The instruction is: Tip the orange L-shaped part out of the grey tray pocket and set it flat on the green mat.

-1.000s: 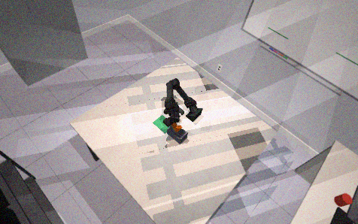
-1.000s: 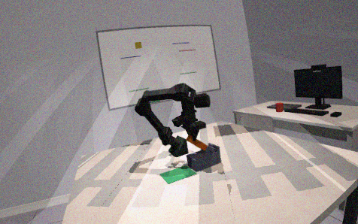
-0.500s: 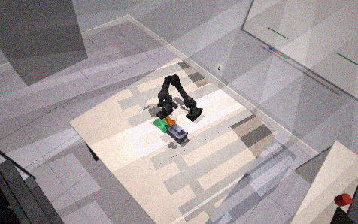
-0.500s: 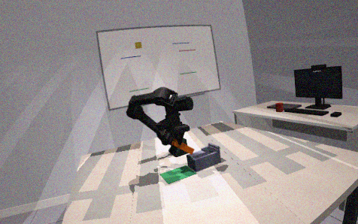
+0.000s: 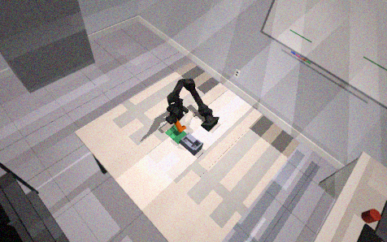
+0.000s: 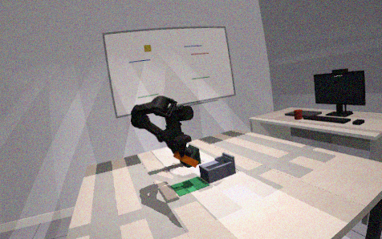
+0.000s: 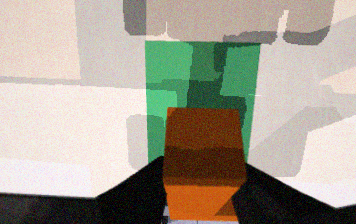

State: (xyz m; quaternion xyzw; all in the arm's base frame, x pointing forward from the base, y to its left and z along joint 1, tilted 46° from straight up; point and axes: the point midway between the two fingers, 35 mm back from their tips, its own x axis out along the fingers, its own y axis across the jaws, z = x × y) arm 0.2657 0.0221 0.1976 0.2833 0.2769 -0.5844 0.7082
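Nearest the wrist camera, the hand point(image 7: 202, 200) is clenched on the orange part point(image 7: 204, 155), pinching one end so the blocky, matte body juts forward and hangs in the air, free of its pocket. Just beyond it lies the green mat point(image 7: 167, 67), flat and shadow-mottled on the pale patchwork tabletop point(image 7: 40, 115); the part hangs above the mat, presumably to be lowered flat there. Farther off, beside the mat, stands the grey tray point(image 6: 217, 168), boxy, its pocket vacated.
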